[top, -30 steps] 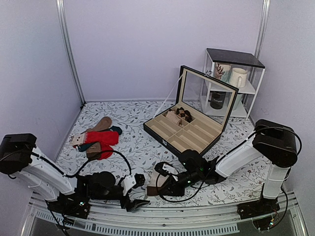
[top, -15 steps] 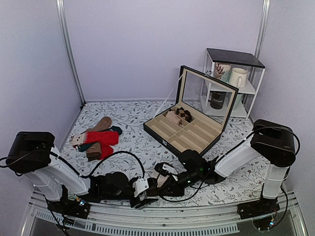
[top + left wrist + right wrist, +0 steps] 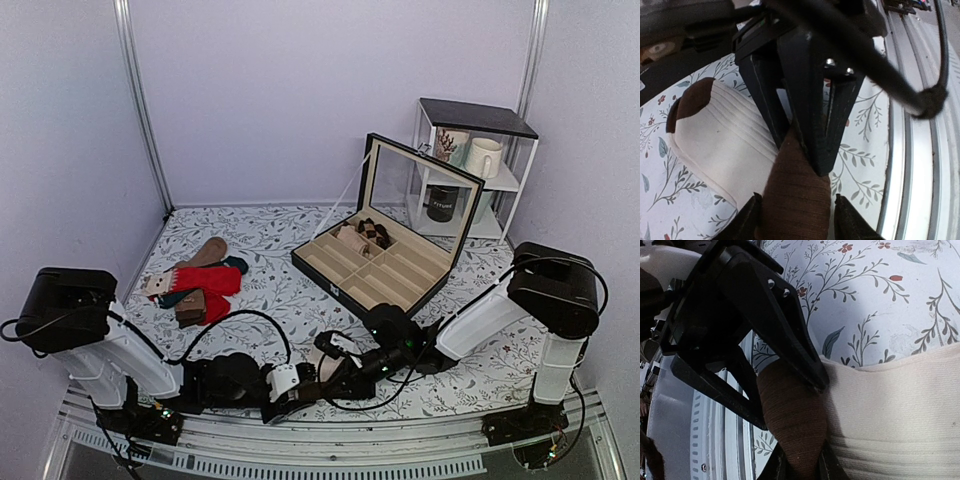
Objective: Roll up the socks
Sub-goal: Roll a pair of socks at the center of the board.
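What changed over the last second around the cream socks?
The left gripper slid right to the socks and is narrowing around their brown end. The right gripper stayed clamped on that end; the red socks and box did not move.

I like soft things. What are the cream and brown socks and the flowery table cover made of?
The socks look like soft, matte knit: fine ribs show, and they bunch. The table cover looks smooth with printed flowers, cloth or vinyl, I cannot tell.

Case (image 3: 400, 275) seemingly well behind socks (image 3: 725, 145)
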`<state>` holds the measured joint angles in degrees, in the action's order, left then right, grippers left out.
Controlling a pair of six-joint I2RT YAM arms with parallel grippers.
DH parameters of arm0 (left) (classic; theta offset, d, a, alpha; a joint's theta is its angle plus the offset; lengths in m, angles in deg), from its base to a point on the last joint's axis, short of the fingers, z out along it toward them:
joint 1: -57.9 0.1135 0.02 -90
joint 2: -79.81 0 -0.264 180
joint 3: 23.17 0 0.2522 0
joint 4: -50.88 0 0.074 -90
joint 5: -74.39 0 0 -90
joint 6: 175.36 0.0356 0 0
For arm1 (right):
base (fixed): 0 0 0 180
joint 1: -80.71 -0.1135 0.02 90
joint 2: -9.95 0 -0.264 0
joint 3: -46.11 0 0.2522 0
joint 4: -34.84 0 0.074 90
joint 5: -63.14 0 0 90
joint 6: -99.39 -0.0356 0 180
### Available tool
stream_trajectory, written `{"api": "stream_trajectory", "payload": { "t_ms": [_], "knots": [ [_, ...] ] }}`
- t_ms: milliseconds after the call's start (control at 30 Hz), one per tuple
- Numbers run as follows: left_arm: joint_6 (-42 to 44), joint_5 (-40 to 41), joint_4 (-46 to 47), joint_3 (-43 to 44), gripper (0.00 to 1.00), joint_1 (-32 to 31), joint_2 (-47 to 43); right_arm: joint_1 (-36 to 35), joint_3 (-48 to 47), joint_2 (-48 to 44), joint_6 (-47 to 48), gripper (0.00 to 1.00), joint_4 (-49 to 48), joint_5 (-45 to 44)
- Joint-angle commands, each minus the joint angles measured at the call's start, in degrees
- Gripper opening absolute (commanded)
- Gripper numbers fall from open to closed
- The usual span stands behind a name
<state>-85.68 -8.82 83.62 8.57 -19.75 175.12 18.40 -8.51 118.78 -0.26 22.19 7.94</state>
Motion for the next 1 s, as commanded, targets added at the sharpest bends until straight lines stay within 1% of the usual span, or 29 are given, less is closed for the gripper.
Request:
{"api": "stream_trajectory", "payload": {
  "t_ms": [0, 33, 67, 100, 167, 200, 300, 400, 467, 533, 633, 767, 833, 900, 967],
  "knots": [
    [-0.65, -0.37, 1.06, -0.48, 0.43, -0.66, 0.87, -0.24, 3.27, 5.02, 0.07, 0.17, 14.28, -1.89],
    [-0.67, -0.57, 1.05, -0.49, 0.39, -0.66, 0.79, -0.20, 3.18, 5.13, 0.07, 0.17, 14.36, -1.81],
    [-0.67, -0.74, 0.94, -0.43, 0.33, -0.62, 0.83, -0.21, 3.08, 5.27, 0.07, 0.17, 14.45, -1.82],
    [-0.70, -0.80, 0.77, -0.32, 0.22, -0.66, 0.89, -0.16, 3.00, 5.44, 0.07, 0.17, 14.50, -1.78],
    [-0.78, -1.18, 0.70, -0.29, 0.09, -0.66, 1.01, -0.16, 2.78, 5.80, 0.07, 0.17, 14.63, -1.76],
    [-0.91, -1.30, 0.62, -0.21, 0.00, -0.66, 1.13, -0.18, 2.65, 5.92, -0.01, 0.17, 14.64, -1.76],
    [-1.22, -2.97, -0.55, 0.56, 0.00, -0.56, 1.46, -0.18, 2.35, 6.06, -0.27, 0.18, 14.87, -1.93],
    [-3.10, -4.63, -5.01, 2.59, 0.00, -0.46, 1.95, -0.16, 2.19, 4.33, -0.60, 0.24, 15.10, -2.85],
    [-5.98, -5.00, -9.59, 4.19, 0.00, -0.23, 1.97, -0.16, 1.85, 1.47, -0.51, 0.29, 16.06, -5.10],
    [-9.40, -6.43, -14.25, 5.08, 0.00, 0.36, 2.03, -0.13, 1.60, -2.79, -0.08, 0.36, 17.33, -8.36],
    [-14.55, -10.23, -17.74, 5.11, 0.00, 1.35, 2.63, -0.16, 2.60, -10.52, 1.90, 0.42, 16.35, -13.77],
    [-19.01, -14.79, -19.77, 4.49, 0.00, 2.50, 4.34, -0.88, 7.12, -19.10, 8.02, 0.50, 9.98, -18.62],
    [-20.65, -16.70, -19.75, 4.24, 0.00, 3.44, 5.57, -2.07, 9.62, -21.15, 14.35, 0.51, 6.05, -20.04],
    [-21.82, -18.42, -19.78, 4.22, 0.00, 4.19, 6.86, -4.13, 13.33, -22.72, 19.85, 0.52, -0.51, -20.42],
    [-22.78, -19.38, -19.80, 4.24, 0.00, 4.64, 7.90, -6.23, 16.64, -23.32, 24.50, 0.55, -7.54, -21.26]
  ]
}}
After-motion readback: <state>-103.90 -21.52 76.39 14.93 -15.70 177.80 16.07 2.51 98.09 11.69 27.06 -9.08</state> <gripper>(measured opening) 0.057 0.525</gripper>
